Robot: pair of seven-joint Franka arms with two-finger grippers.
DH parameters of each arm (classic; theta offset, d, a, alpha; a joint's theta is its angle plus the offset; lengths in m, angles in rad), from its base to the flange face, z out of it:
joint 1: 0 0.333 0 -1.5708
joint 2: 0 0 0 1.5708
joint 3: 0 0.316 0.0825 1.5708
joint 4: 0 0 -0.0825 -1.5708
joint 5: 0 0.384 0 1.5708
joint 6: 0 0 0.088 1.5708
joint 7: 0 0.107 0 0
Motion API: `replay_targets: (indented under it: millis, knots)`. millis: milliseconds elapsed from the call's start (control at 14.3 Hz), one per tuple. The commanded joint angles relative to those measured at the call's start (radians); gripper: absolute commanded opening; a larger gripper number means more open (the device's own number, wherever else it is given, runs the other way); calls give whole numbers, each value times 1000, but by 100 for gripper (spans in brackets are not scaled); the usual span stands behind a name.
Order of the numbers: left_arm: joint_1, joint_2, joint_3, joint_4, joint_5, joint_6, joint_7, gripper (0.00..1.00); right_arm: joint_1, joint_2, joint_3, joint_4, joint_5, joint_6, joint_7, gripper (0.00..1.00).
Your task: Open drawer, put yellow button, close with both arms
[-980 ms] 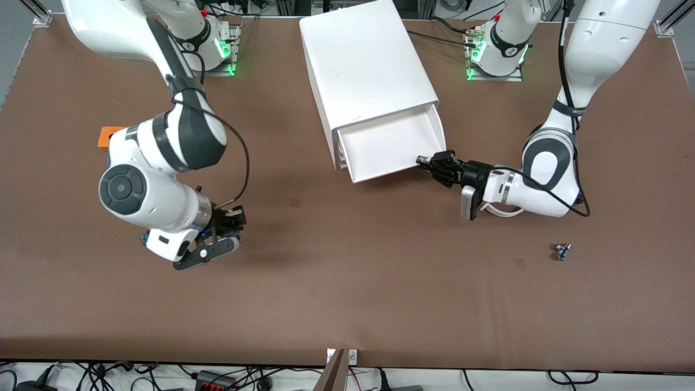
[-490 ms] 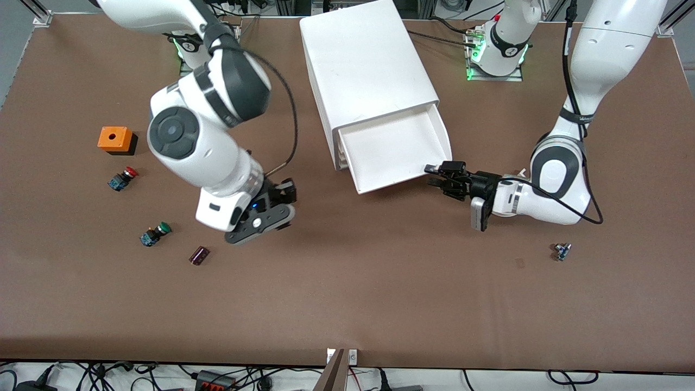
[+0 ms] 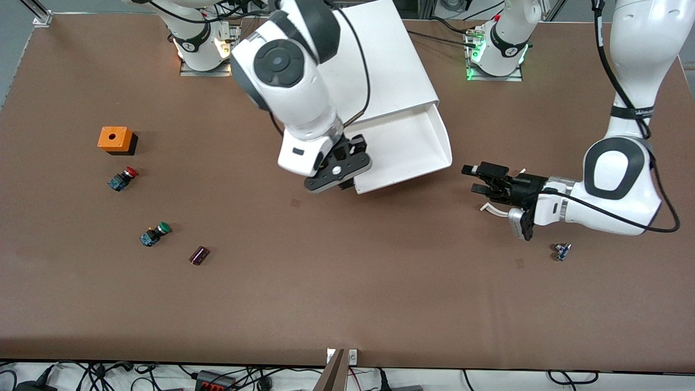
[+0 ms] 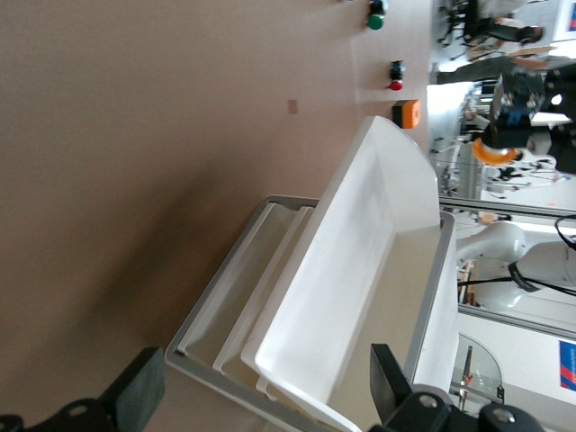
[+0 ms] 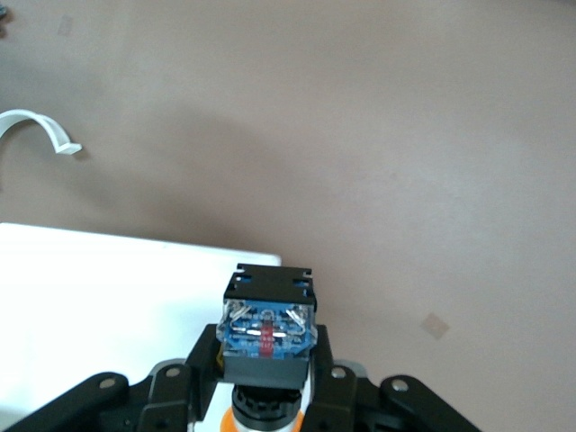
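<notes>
The white cabinet has its top drawer pulled out and empty. My right gripper hangs over the drawer's front corner toward the right arm's end. It is shut on the yellow button, blue base outward and orange cap by the palm. The button's orange cap also shows in the left wrist view. My left gripper is open and empty, apart from the drawer, high over the table toward the left arm's end. The left wrist view shows all three drawers, the top drawer out.
An orange box, a red-capped button, a green-capped button and a dark purple cylinder lie toward the right arm's end. A white curved strip lies under my left gripper. A small part lies nearer the front camera.
My right gripper has carried the yellow button from the right arm's end of the table to the drawer's front corner. My left gripper pulled the drawer farther out, let go and drew back.
</notes>
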Motion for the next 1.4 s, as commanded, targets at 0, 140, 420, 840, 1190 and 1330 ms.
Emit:
replay_targets:
  millis: [0, 140, 420, 840, 1190, 1330]
  knots:
    - [-7, -34, -4, 26, 123, -20, -159, 100, 60, 19, -10, 23, -34, 7, 44, 0]
    - [-19, -73, -21, 32, 260, -20, -300, 100, 106, 32, -9, 23, -86, 32, 133, 0]
    - [-96, -145, -26, 32, 517, -14, -625, 100, 141, 65, -9, 23, -91, 47, 164, 0]
    - [-122, -133, -9, 118, 721, -14, -756, 100, 203, 114, -10, 23, -93, 53, 287, 0]
    - [-101, -111, -15, 131, 729, 18, -824, 100, 220, 122, -22, 21, -116, 41, 287, 0]
    - [-101, -120, -20, 117, 726, 75, -816, 100, 218, 125, -22, 20, -122, 47, 285, 44]
